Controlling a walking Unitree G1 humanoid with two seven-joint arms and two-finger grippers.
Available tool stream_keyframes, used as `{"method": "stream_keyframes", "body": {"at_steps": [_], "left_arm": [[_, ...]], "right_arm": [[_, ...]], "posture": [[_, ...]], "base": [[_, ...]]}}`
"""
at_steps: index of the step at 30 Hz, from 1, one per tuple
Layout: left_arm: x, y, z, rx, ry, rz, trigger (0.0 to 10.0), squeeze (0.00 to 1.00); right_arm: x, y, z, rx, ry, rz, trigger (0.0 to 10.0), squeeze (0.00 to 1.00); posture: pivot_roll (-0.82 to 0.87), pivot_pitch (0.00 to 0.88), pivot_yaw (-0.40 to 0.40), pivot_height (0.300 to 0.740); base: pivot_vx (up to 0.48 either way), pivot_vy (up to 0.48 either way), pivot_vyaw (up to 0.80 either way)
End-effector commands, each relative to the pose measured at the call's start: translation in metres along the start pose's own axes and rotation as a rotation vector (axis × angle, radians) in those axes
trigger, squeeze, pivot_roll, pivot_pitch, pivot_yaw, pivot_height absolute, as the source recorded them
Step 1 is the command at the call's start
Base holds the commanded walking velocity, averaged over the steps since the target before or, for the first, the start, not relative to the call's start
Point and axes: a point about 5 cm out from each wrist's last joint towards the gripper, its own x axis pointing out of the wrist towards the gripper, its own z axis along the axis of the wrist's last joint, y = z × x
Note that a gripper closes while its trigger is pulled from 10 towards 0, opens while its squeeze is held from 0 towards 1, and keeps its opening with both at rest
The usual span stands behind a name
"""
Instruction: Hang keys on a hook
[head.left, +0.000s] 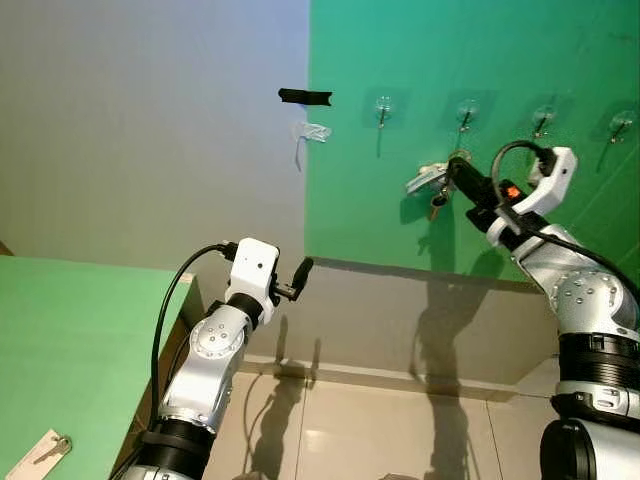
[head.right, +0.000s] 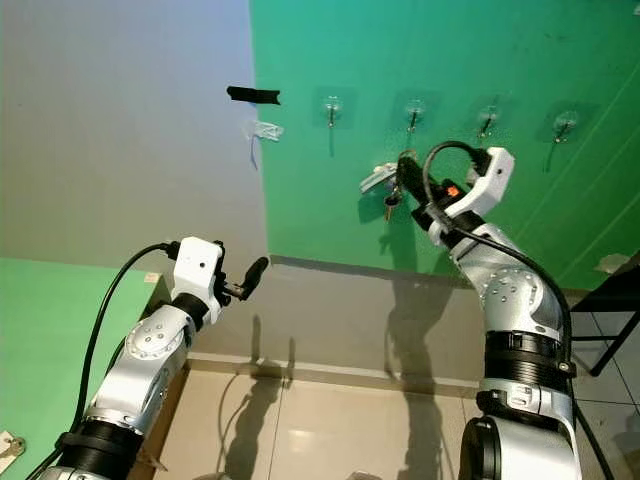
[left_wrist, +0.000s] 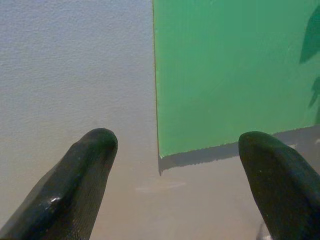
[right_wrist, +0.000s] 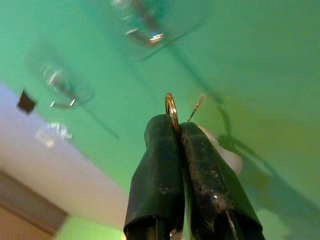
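Right gripper (head.left: 456, 166) pinches the keys (head.left: 428, 183) by the ring, just under a hook (head.left: 465, 112) on the green wall; next, lift the ring over. Left gripper (left_wrist: 175, 185) spread, idle.

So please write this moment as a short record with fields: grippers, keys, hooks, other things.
right gripper: raised at the green wall, shut on the key ring
keys: hanging from the gripper, just below the second hook
hooks: four clear ones in a row, none holding keys
left gripper: open, held low, holding nothing
other: black tape on the grey wall
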Motion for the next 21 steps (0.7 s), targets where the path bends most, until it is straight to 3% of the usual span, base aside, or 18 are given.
{"method": "stream_keyframes", "body": {"at_steps": [1, 3, 8, 21], "left_arm": [[-0.001, -0.001, 0.001, 0.008, 0.003, 0.003, 10.0, 0.0], [-0.001, -0.001, 0.001, 0.008, 0.003, 0.003, 10.0, 0.0], [-0.001, -0.001, 0.001, 0.009, 0.002, 0.002, 10.0, 0.0], [0.002, -0.001, 0.003, 0.018, -0.001, -0.01, 10.0, 0.0]], "right_arm": [[0.0, 0.006, 0.007, -0.058, -0.019, 0.029, 0.0, 0.0], [0.001, 0.014, 0.008, -0.154, -0.002, 0.068, 0.0, 0.0], [0.003, 0.017, 0.016, -0.255, -0.033, 0.071, 0.0, 0.0], [0.01, 0.005, 0.037, -0.294, -0.15, -0.039, 0.0, 0.0]], "posture": [[-0.06, 0.014, -0.015, 0.74], [-0.06, 0.013, -0.015, 0.74], [-0.06, 0.012, -0.014, 0.74], [-0.06, 0.0, -0.008, 0.74]], "base": [[0.0, 0.0, 0.0], [0.0, 0.0, 0.0], [0.0, 0.0, 0.0], [0.0, 0.0, 0.0]]}}
